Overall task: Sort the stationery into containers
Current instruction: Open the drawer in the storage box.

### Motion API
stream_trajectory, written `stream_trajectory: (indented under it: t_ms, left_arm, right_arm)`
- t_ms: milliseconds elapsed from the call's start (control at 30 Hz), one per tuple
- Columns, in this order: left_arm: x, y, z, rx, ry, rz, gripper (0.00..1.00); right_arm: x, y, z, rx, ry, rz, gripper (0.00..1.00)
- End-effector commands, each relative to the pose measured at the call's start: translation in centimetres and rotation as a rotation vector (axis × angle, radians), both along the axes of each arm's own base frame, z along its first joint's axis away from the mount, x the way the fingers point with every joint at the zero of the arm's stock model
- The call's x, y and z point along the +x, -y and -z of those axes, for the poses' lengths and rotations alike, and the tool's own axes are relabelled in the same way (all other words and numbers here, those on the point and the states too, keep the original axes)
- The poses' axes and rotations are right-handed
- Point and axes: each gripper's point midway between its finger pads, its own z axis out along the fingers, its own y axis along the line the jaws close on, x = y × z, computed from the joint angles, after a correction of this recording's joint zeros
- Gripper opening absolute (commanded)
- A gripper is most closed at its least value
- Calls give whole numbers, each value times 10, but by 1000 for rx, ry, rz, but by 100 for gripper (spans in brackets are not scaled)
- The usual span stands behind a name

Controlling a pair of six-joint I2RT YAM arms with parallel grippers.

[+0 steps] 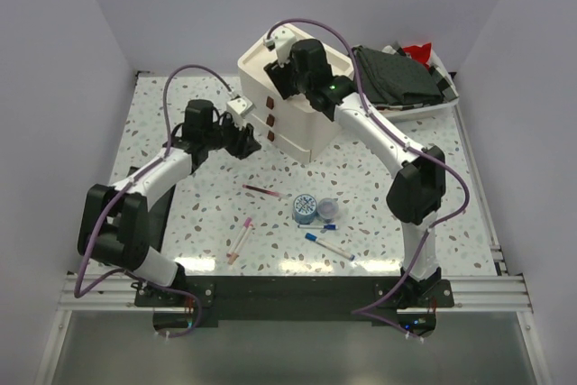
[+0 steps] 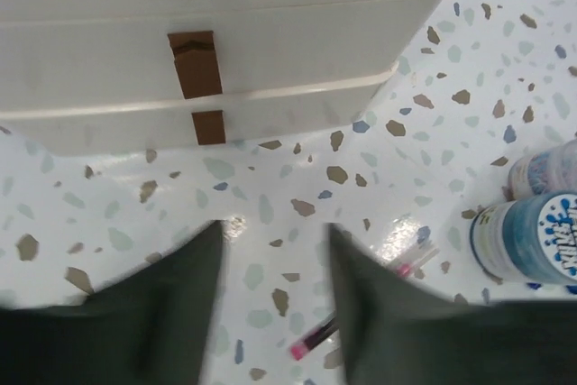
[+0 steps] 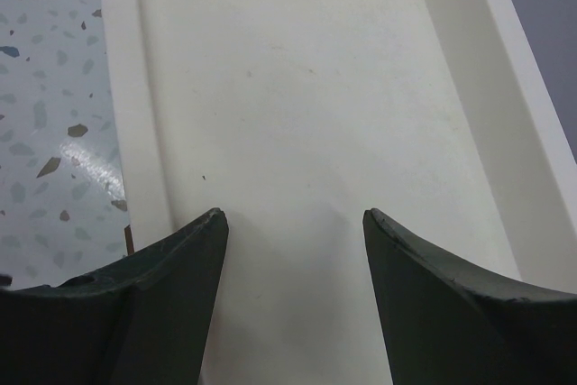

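1. Pink pen [image 1: 242, 239] lies leftmost on the table [image 1: 189, 214], near the arms; a maroon pen [image 1: 264, 191] lies farther in.
2. Left gripper [image 2: 275, 233] hangs low, facing the cabinet's [image 1: 302, 132] drawer fronts, fingers spread, nothing between them.
3. Small tubs [image 1: 305, 208] stand side by side right of the maroon pen, with white pens [image 1: 329, 246] nearer.
4. Right gripper [image 3: 293, 215] hovers over the cabinet's open top, fingers spread, empty.
5. Tray [image 1: 424, 111] of dark cloths sits far right.
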Motion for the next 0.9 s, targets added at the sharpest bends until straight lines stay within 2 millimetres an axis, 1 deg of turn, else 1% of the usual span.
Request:
stream_trajectory:
  t_ms: [0,33,67,100,133,167,233,267,300,333,400,433,500,533,567,600,633,667,767,800,867]
  left_arm:
    - [12,1,2,-8,29,-35,100]
    - [16,2,3,3,38,-44,100]
    - [23,4,-1,4,61,-50,100]
    - [28,6,3,18,63,-69,100]
    - [32,8,3,19,74,-73,100]
    - [38,10,-4,14,106,-78,100]
    - [46,13,-1,10,98,-105,100]
    - [51,15,-5,0,104,-107,100]
    - [54,17,0,-2,85,-110,100]
    - [56,19,-2,-15,79,-117,100]
    - [61,25,-6,-19,100,-110,99]
    - [64,28,-12,-22,115,-106,96]
    - [68,31,-9,-13,110,-116,92]
    - [71,34,-13,-22,120,-112,86]
    - [73,36,-8,-22,107,-110,84]
    - [74,38,-9,-32,102,-110,80]
    - [76,40,-12,-41,108,-105,74]
    - [77,44,-8,-44,98,-96,72]
    - [78,50,-7,-54,92,-78,67]
    - [79,51,-6,-54,89,-84,63]
    - [82,52,-5,-56,87,-87,59]
  right_arm:
    - [-9,9,70,-108,-179,0,67]
    - [-8,9,71,-110,-180,2,67]
    - [-9,9,71,-110,-181,0,67]
    - [-9,8,72,-109,-184,0,67]
    - [-9,7,72,-109,-184,-2,67]
    - [-8,8,72,-109,-184,0,67]
    - [-8,8,72,-111,-183,1,67]
    - [-8,8,72,-110,-181,1,67]
    - [-8,8,71,-109,-180,2,67]
    - [-9,9,74,-115,-184,3,67]
    - [-8,9,72,-113,-177,7,67]
    - [-8,10,72,-115,-178,8,67]
    - [-8,11,72,-116,-178,7,67]
    - [-8,11,72,-117,-176,10,67]
    - [-8,10,72,-118,-177,8,67]
    - [-7,11,73,-118,-178,10,67]
    - [-7,9,73,-116,-177,9,67]
    - [-7,10,74,-116,-177,10,68]
    - [-5,10,74,-113,-179,12,68]
    - [-6,10,75,-114,-182,11,68]
    - [-5,9,76,-114,-184,11,68]
